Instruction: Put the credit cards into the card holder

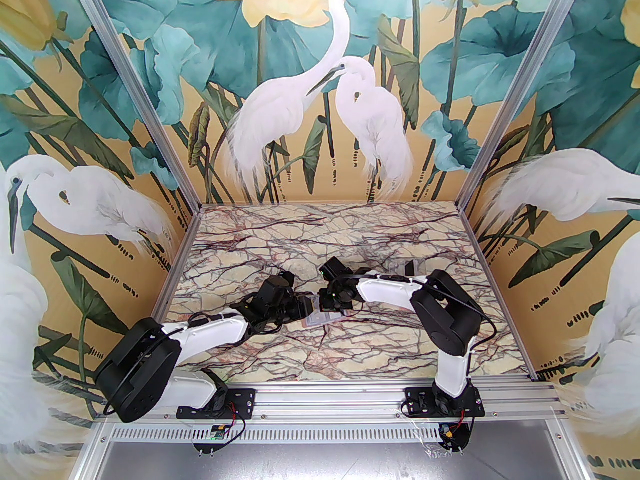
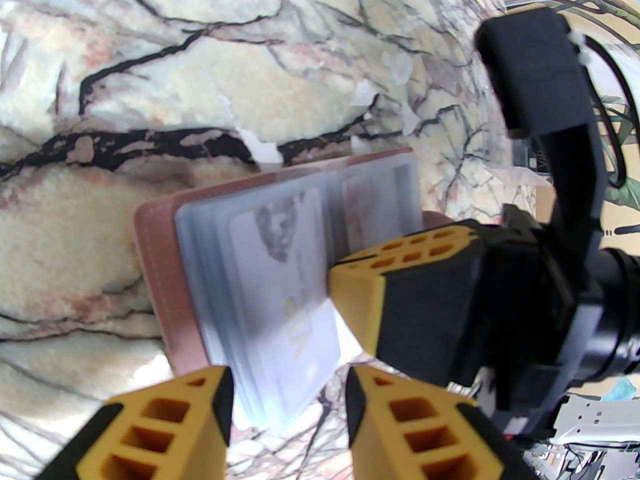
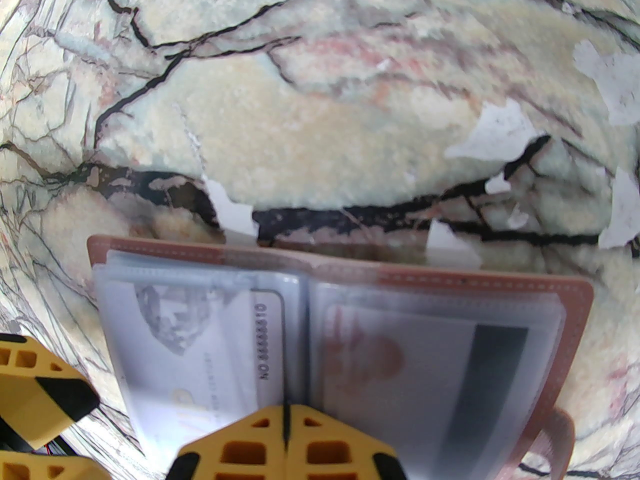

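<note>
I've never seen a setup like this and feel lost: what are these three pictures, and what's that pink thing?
Two white-and-black robot arms are bolted to a metal rail along the front edge of a marble-patterned table. One picture looks down from above; the other two come from cameras on each wrist, so yellow fingers poke into view. The pink thing is an open dusty-pink leather-like card holder lying on the table, with pale cards in its clear sleeves. The right gripper is shut and rests at its middle fold; the left gripper is open around the holder's edge.
</note>
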